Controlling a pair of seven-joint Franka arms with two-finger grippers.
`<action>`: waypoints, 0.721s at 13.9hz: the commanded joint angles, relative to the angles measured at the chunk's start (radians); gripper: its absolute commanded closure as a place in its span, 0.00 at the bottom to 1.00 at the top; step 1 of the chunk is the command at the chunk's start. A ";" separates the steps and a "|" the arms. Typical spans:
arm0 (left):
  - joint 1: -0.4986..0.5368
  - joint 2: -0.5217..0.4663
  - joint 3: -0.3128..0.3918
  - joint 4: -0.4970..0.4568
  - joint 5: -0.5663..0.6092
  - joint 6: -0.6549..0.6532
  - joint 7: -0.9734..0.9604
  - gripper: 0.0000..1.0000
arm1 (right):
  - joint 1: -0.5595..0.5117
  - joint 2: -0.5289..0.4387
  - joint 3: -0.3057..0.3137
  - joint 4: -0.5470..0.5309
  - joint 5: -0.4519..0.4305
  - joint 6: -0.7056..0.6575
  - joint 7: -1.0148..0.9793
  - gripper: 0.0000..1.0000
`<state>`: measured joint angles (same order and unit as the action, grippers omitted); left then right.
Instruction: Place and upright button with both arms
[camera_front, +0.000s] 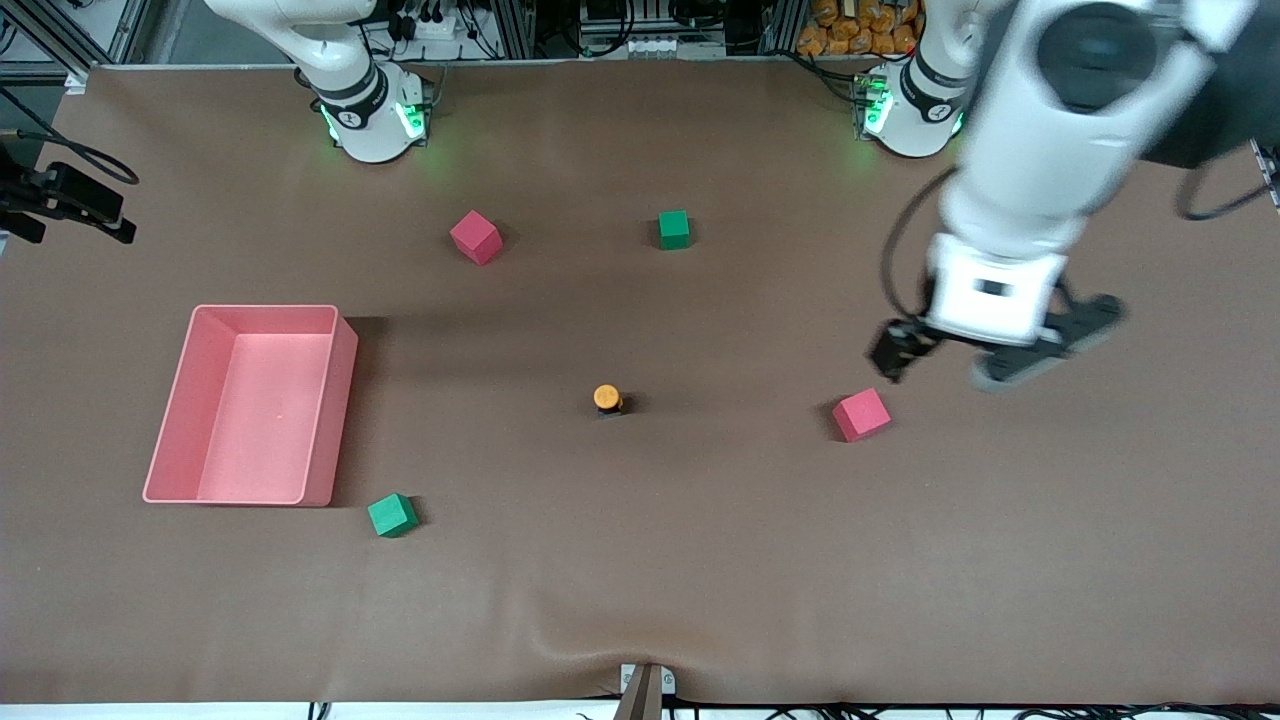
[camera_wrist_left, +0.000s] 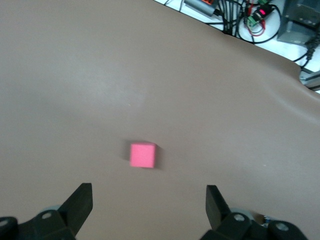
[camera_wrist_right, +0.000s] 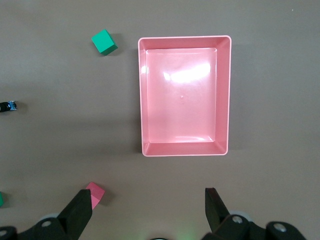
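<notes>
The button (camera_front: 607, 399) stands upright on the brown table mat, orange cap up, black body below, near the middle of the table. Only a dark sliver of the button (camera_wrist_right: 7, 106) reaches the edge of the right wrist view. My left gripper (camera_front: 965, 365) hangs open and empty in the air at the left arm's end, over the mat beside a red cube (camera_front: 861, 414). That red cube (camera_wrist_left: 143, 154) lies ahead of the left gripper (camera_wrist_left: 149, 200). My right gripper (camera_wrist_right: 149, 202) is open and empty, high above the table by its base, at the left edge of the front view.
A pink bin (camera_front: 330, 400) sits toward the right arm's end, with a green cube (camera_front: 393, 515) beside its nearer corner. Another red cube (camera_front: 475, 237) and another green cube (camera_front: 673, 229) lie closer to the bases. The right wrist view shows the bin (camera_wrist_right: 142, 100) from above.
</notes>
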<state>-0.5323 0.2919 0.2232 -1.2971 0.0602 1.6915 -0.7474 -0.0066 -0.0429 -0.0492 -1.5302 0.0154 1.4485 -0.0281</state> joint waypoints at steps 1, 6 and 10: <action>0.101 -0.037 -0.022 -0.018 -0.025 -0.048 0.185 0.00 | 0.000 0.003 0.002 0.013 -0.012 -0.010 0.000 0.00; 0.335 -0.114 -0.117 -0.040 -0.071 -0.102 0.477 0.00 | 0.002 0.003 0.002 0.012 -0.012 -0.007 0.000 0.00; 0.468 -0.227 -0.209 -0.184 -0.071 -0.125 0.538 0.00 | 0.000 0.003 0.002 0.012 -0.012 -0.005 0.000 0.00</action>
<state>-0.1014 0.1574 0.0402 -1.3623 0.0047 1.5628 -0.2499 -0.0062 -0.0429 -0.0487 -1.5302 0.0154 1.4485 -0.0281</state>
